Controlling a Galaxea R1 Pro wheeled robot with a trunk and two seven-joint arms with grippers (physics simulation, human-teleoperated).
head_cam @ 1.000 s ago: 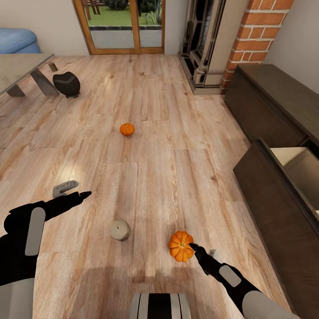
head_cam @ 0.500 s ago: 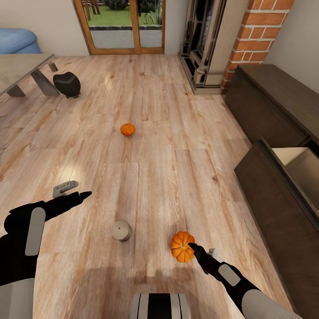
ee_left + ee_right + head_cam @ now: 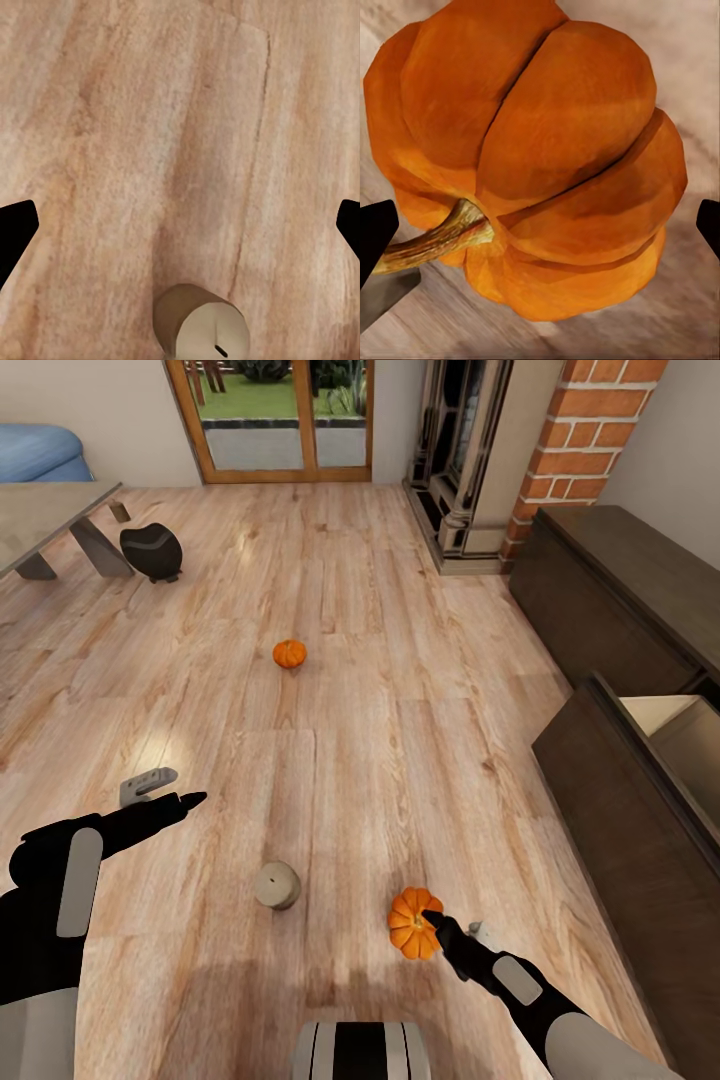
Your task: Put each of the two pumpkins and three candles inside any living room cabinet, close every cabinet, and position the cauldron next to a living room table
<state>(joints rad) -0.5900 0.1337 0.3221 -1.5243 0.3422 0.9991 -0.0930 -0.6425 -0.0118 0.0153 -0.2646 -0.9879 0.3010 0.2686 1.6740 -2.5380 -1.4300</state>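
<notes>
A light wood plank floor (image 3: 380, 660) runs to a wood-framed glass door (image 3: 268, 415). A red-brick fireplace column (image 3: 580, 440) rises beside white walls; a blue sofa (image 3: 40, 450) sits behind a grey desk (image 3: 40, 510).

- A light wood plank floor (image 3: 135, 150) with streaked grain spreads beneath the camera; a thin seam (image 3: 259, 112) between boards runs across it
- A stubby pale cream cylindrical candle (image 3: 201, 324) stands upright on that floor, its flat end with a short dark wick facing the camera; the seam passes just beside it
- The left gripper (image 3: 180, 229) has two black fingertips (image 3: 15, 232) spread wide, well apart from the candle; nothing between them
</notes>
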